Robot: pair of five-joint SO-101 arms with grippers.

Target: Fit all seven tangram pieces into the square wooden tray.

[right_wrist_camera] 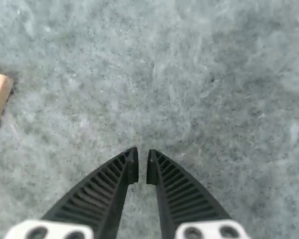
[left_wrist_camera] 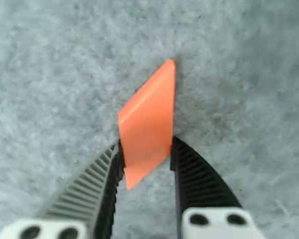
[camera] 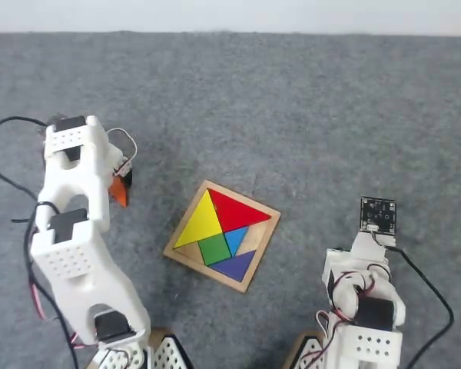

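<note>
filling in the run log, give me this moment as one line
left end effector: shut on orange piece | right end effector: shut, empty, over carpet | tray: partly filled, two gaps bare

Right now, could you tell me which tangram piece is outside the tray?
The orange piece, held in the left pincer; five others lie in the wooden tray.
</note>
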